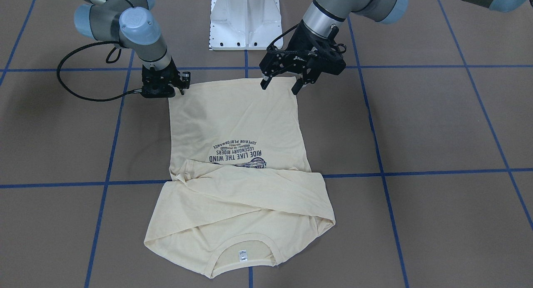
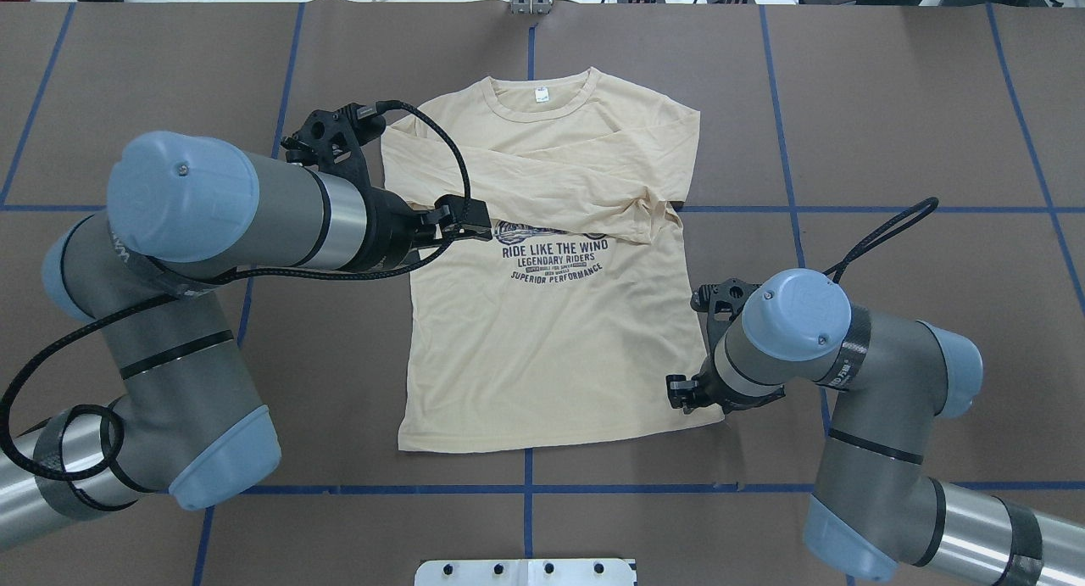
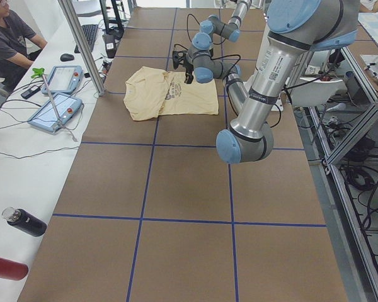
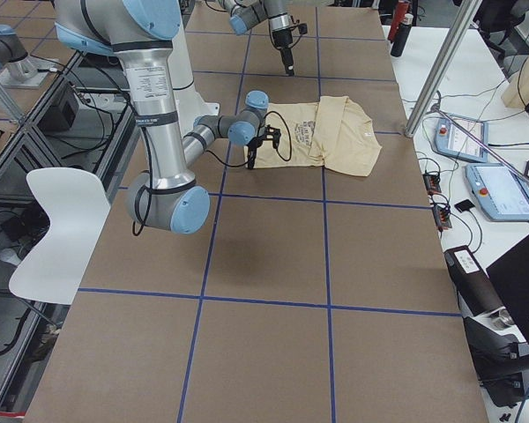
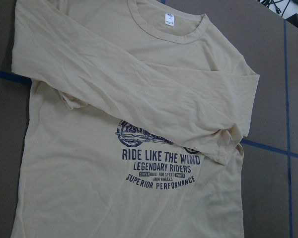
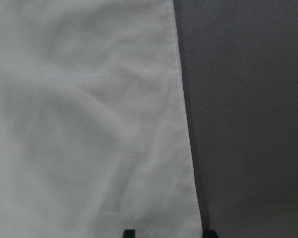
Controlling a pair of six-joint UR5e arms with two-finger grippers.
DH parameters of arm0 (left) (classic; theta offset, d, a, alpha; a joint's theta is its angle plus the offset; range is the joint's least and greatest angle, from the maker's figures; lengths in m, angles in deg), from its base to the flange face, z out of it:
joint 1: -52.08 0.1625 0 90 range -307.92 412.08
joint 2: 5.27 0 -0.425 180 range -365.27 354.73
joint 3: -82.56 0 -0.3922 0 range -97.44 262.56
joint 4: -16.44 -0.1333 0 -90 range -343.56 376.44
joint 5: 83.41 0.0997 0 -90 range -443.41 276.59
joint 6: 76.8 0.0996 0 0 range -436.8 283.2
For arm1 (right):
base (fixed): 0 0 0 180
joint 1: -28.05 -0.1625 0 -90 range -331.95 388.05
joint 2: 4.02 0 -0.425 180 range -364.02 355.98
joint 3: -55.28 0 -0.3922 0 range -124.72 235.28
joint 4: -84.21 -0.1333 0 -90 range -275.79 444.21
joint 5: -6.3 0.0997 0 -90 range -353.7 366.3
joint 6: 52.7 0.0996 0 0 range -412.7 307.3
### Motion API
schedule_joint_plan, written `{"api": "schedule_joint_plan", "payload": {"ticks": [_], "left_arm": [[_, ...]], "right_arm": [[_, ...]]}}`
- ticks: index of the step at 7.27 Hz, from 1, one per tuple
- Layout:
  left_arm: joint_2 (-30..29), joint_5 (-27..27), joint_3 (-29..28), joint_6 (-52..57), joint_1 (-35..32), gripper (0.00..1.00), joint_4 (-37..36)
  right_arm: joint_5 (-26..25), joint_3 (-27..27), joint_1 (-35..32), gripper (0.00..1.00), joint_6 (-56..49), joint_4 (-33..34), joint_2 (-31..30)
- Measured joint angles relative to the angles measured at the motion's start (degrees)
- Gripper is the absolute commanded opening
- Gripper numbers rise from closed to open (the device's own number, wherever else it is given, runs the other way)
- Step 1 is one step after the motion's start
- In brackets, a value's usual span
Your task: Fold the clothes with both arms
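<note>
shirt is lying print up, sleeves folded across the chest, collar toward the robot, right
No. The collar points away from the robot, and the hem is the end nearest it; the overhead view shows this. The shirt does lie print up, with sleeves folded across the chest.

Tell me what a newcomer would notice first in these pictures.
A cream long-sleeved T-shirt lies print-up in the middle of the brown table. Its sleeves are folded across the chest, over the top of the dark print. The right gripper sits low at one hem corner with its fingers apart, while the left gripper hangs higher above the shirt, also open.
</note>
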State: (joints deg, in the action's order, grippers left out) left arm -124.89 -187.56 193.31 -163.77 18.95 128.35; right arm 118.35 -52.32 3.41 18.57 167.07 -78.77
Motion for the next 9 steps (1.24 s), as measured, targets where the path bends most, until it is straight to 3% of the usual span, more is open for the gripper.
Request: {"api": "schedule_joint_plan", "payload": {"ticks": [1, 7, 9], "left_arm": [[0.00, 0.00, 0.00, -0.01, 0.00, 1.00, 0.01], [-0.03, -0.01, -0.09, -0.04, 0.07, 1.00, 0.06], [-0.02, 0.00, -0.31, -0.27, 0.59, 1.00, -0.01]], "right_arm": [[-0.01, -0.60, -0.06, 0.00, 0.00, 0.17, -0.16], [0.05, -1.83, -0.18, 0.00, 0.00, 0.65, -0.52], [1.13, -4.51, -0.47, 0.00, -0.04, 1.90, -0.62]]}}
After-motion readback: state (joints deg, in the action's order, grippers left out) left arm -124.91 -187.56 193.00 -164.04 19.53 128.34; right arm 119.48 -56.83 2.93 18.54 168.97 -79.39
